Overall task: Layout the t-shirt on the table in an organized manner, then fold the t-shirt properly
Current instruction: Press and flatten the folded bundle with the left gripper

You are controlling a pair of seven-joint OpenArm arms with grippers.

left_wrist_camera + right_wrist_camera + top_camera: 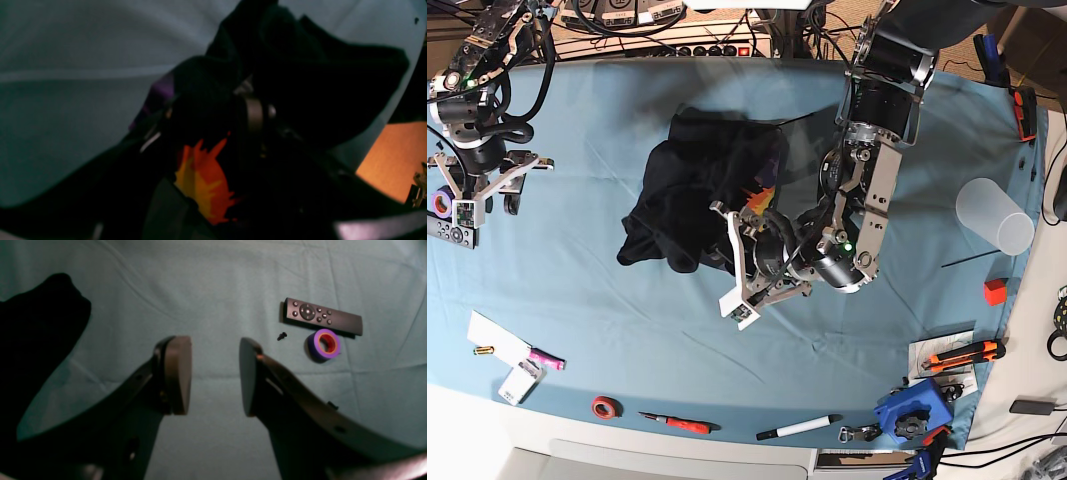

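A wide table (pixel 627 330) in light blue cloth holds a crumpled black t-shirt (pixel 687 200) near its middle. The left gripper (pixel 739 262) reaches into the shirt's edge; its grip cannot be made out. The right gripper (pixel 215 373) hangs open over bare cloth near a remote (pixel 322 316) and a tape roll (pixel 323 344).

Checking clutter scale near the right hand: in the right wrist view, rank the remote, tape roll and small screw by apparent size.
1. remote, largest
2. purple tape roll
3. small black screw, smallest

All three lie together on the table, so nearness hardly skews this.
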